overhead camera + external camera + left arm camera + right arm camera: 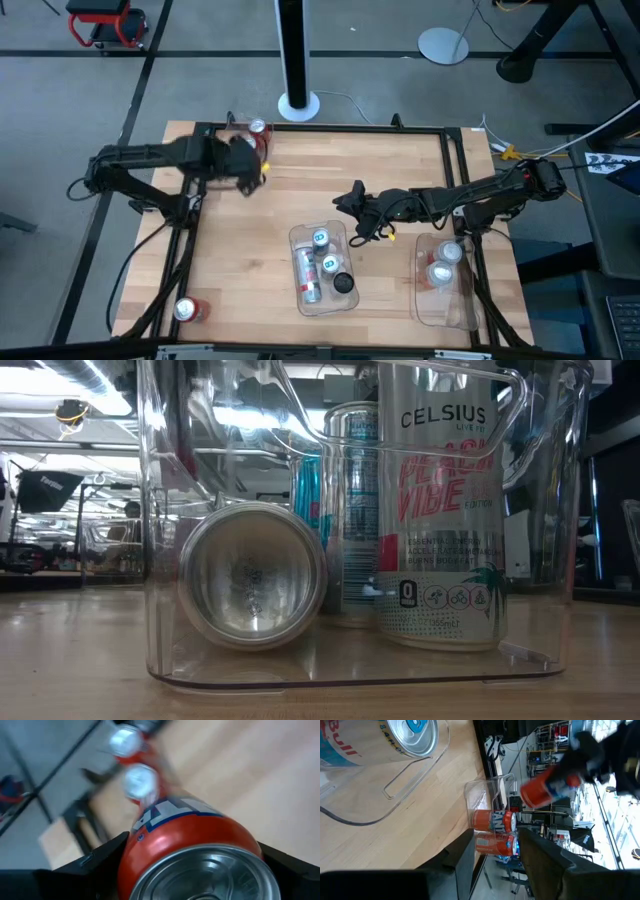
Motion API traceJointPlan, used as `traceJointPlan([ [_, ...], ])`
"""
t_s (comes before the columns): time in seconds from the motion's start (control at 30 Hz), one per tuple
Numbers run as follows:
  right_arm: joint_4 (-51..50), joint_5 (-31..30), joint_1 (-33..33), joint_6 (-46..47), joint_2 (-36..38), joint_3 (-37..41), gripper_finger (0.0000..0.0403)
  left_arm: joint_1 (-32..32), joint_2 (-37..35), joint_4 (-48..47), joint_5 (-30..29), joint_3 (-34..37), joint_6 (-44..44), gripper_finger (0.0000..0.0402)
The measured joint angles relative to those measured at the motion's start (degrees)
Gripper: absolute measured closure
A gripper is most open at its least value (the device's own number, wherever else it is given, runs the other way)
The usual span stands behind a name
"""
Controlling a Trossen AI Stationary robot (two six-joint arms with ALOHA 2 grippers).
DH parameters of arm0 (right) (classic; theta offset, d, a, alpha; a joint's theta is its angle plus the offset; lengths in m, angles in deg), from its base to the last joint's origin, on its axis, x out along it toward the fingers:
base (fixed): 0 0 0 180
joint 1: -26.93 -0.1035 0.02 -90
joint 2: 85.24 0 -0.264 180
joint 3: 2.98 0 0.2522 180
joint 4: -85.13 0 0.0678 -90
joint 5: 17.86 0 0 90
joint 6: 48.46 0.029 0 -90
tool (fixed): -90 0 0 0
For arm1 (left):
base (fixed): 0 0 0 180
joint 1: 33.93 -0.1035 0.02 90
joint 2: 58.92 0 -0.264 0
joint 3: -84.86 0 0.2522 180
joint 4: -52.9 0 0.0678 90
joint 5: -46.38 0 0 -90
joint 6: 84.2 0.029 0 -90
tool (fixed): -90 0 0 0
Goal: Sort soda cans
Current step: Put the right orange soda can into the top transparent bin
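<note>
Wide bare worktop (230, 260) lies open down the left and centre-left. The middle bin (322, 270) is crowded with cans, the right bin (445, 285) is not. The right gripper (352, 212) hangs just above the middle bin's far edge.

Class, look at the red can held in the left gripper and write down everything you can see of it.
The red can is a small metal drink can, glossy red with a blue-and-white logo and a bare silver end facing the wrist camera. The left gripper is shut on it, a dark finger pressing each side. It is held tilted, lifted off the table near the far left corner, close to other red cans in a clear bin there.
</note>
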Motion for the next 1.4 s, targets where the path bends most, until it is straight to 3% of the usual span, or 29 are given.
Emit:
traceJointPlan([
  [0.13, 0.00, 0.00, 0.00, -0.89, 0.00, 0.00, 0.0249, -10.00, 0.10, 4.25, -3.01, 0.00, 6.15, 0.0096],
  [0.4, 0.00, -0.01, 0.00, -1.31, 0.00, 0.00, 0.0249, -27.19, 0.75, 12.92, -2.57, 0.00, 16.48, 0.0096],
  [0.67, 0.00, -0.02, 0.00, -1.33, 0.00, 0.00, 0.0249, -41.12, 0.79, 22.70, 8.49, 3.79, 19.50, 0.0096],
  [0.8, 0.02, -0.01, 0.00, -1.35, 0.00, 0.00, 0.0249, -45.15, 1.18, 25.66, 11.71, 6.47, 19.71, 0.0096],
  [1.1, 0.04, -0.07, 0.00, -1.38, 0.00, 0.00, 0.0249, -49.35, 5.73, 30.54, 12.62, 11.58, 22.04, 0.0096],
  [1.4, 0.02, -0.11, 0.00, -1.42, 0.00, 0.00, 0.0249, -52.49, 11.86, 34.23, 19.96, 12.96, 22.04, 0.0096],
])
